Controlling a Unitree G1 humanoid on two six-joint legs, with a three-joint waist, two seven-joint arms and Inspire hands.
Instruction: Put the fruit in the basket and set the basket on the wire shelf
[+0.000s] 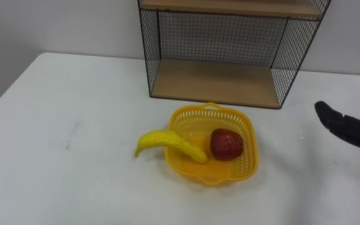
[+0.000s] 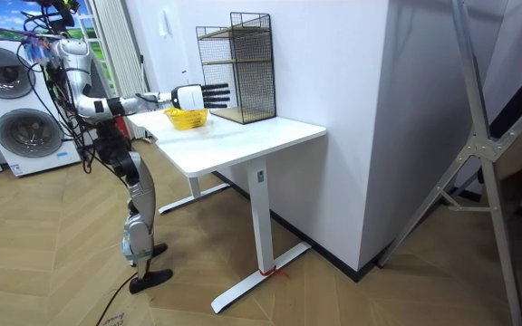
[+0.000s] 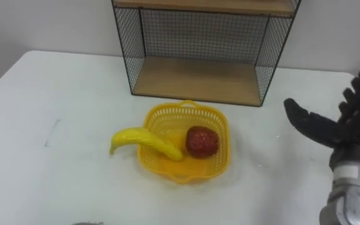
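Observation:
A yellow plastic basket (image 1: 242,164) (image 3: 216,157) sits on the white table (image 1: 74,162) in front of the wire shelf (image 1: 224,81) (image 3: 199,78). A red apple (image 1: 226,144) (image 3: 200,141) lies inside the basket. A yellow banana (image 1: 166,144) (image 3: 144,141) rests across the basket's left rim, half in and half out. My right hand (image 1: 349,125) (image 3: 336,128) hovers open to the right of the basket, fingers spread, holding nothing. The room view shows the basket (image 2: 186,119), the shelf (image 2: 236,68) and that hand (image 2: 202,93) above the table.
The wire shelf has a wooden lower board (image 1: 214,84) and an upper board (image 1: 230,6), both bare. It stands at the table's far edge against the wall. Washing machines (image 2: 12,100) stand behind me in the room view.

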